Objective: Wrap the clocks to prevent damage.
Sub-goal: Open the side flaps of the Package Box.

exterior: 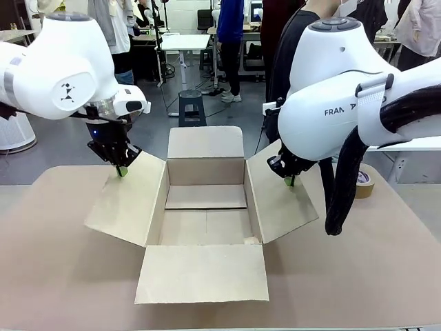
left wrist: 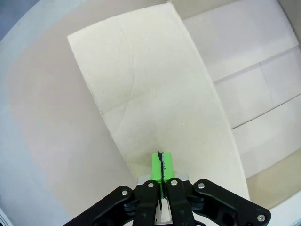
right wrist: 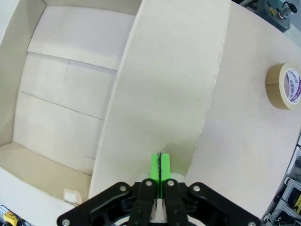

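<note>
**Right wrist camera: gripper at the box flap**

The gripper (right wrist: 160, 165) rises from the bottom edge with its black links spread. Its green pads (right wrist: 154, 170) are pressed flat together, with only a thin dark seam between them. The tips sit at the near end of a cardboard flap (right wrist: 174, 80) that runs up the middle to the top edge. Whether cardboard is pinched between the pads: cannot tell.

Left of the flap is the open box (right wrist: 61, 94), its floor panels bare, with a small pale scrap (right wrist: 71, 195) near the low corner. Right of the flap is the tan table (right wrist: 244, 155). A tape roll (right wrist: 283, 86) with purple print on its core lies flat there, well apart from the flap.
</note>
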Motion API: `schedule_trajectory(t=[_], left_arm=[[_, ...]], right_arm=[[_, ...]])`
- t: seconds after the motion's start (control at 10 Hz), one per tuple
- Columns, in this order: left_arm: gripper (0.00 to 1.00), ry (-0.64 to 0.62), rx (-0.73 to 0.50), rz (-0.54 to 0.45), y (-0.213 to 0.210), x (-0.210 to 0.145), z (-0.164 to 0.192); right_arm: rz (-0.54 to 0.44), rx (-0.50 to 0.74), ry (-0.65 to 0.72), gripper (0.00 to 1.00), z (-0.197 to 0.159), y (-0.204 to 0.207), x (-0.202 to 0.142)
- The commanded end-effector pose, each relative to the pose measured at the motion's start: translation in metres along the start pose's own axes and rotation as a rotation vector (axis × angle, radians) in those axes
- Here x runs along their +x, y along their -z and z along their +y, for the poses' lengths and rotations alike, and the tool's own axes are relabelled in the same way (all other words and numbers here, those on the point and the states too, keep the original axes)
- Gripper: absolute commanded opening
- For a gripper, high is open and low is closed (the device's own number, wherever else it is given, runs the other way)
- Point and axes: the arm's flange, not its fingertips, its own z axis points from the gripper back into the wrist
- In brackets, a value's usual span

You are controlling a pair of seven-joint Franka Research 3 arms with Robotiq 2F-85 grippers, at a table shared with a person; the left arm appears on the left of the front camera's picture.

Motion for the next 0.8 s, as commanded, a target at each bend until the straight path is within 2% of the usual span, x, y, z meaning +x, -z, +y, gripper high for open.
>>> schedule_trajectory(t=[0.0, 0.7], left_arm=[[0.00, -0.063, -0.010, 0.008, 0.019, 0.001, 0.005], [0.00, -0.136, -0.063, 0.069, 0.070, -0.016, 0.018]], right_arm=[[-0.024, 0.016, -0.001, 0.01, -0.004, 0.019, -0.009], [0.043, 0.057, -0.011, 0.01, -0.005, 0.073, -0.034]])
